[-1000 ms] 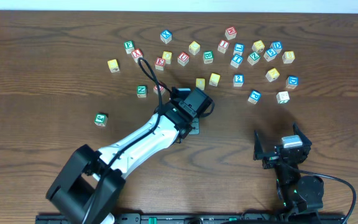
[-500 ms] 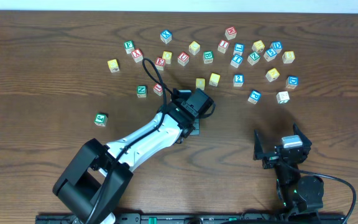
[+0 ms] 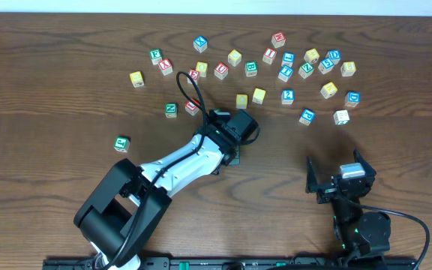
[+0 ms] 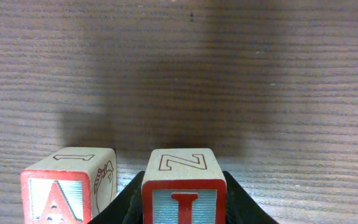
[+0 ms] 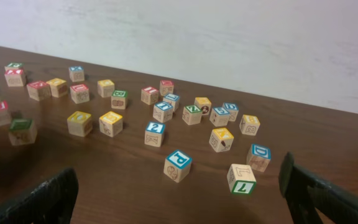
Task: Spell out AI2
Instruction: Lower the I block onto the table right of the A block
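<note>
While the left gripper (image 4: 184, 211) is clamped on the I block (image 4: 184, 186), black fingers (image 4: 241, 208) hugging both its sides, what matters for the coming move is how this block sits against the A block (image 4: 67, 186). In the left wrist view A is just to the left of I. The two fronts are roughly level, both letters upright, with a narrow gap and no touching. I can't tell whether the I block is flat on the wooden table (image 4: 179, 74) or a hair above it, because the bottom edge is cut off.

My read: I is about placed, so releasing it comes next, then the 2. The blue 2 block (image 5: 155, 132) sits in the scatter at the far side, apart from its neighbours, just past the two yellow blocks (image 5: 95, 123). The slot for it is on the I block's free side, away from A. The right gripper (image 3: 337, 171) is parked near the table's front edge with jaws wide and empty. From overhead both arms look similarly far from the 2, with the right one free.
</note>
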